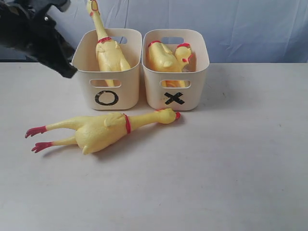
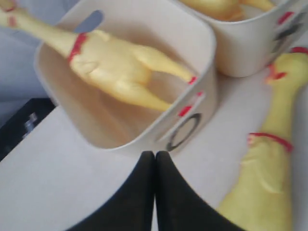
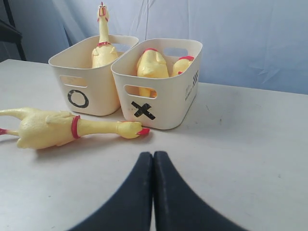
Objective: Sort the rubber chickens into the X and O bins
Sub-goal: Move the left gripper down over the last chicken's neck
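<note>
Lone chicken (image 1: 103, 131) — near O bin (image 1: 129, 96) (occupied)

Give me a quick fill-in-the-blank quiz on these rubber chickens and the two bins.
1. The O bin holds ___ chicken.
2. The X bin holds ___ chicken.
3. The loose chicken has its head nearest the bin marked ___.
4. The left gripper and right gripper are both ___.
Missing: one; one; X; shut.

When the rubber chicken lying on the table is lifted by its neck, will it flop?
Probably flops: the chicken has a thin neck and long legs. Its smooth skin may slip. Lying flat on the table, it seems unlikely to roll.
</note>
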Available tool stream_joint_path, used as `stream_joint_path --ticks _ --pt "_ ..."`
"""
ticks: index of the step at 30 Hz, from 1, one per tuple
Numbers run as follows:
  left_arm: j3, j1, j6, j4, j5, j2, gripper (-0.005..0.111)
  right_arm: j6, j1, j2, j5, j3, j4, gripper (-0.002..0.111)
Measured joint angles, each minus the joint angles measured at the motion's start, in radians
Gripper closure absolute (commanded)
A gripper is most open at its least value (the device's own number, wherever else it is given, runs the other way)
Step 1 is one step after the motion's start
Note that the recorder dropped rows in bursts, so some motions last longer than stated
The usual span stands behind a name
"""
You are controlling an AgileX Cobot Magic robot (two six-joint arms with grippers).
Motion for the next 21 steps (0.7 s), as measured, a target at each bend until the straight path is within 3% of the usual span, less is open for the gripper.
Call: stream_joint_path --ticks 5,9,12,18,21 --pt "0.056 -0.079 0.297 -0.276 0.045 -0.004 0.107 0.000 0.000 0.000 0.000 0.000 0.000 0.109" --pt "0.074 -0.143 0.370 -0.340 0.067 0.017 0.105 0.000 0.000 0.000 0.000 0.000 0.000 0.109" --pt "0.076 -0.186 0.386 -0.352 0.068 0.051 0.096 0.000 0.000 0.000 0.000 0.000 0.002 0.109" --pt "0.078 -0.256 0.390 -0.354 0.068 0.124 0.067 0.000 0.000 0.000 0.000 0.000 0.002 0.109" --pt "0.078 -0.275 0.390 -0.354 0.060 0.160 0.059 0.000 0.000 0.000 0.000 0.000 0.002 0.109"
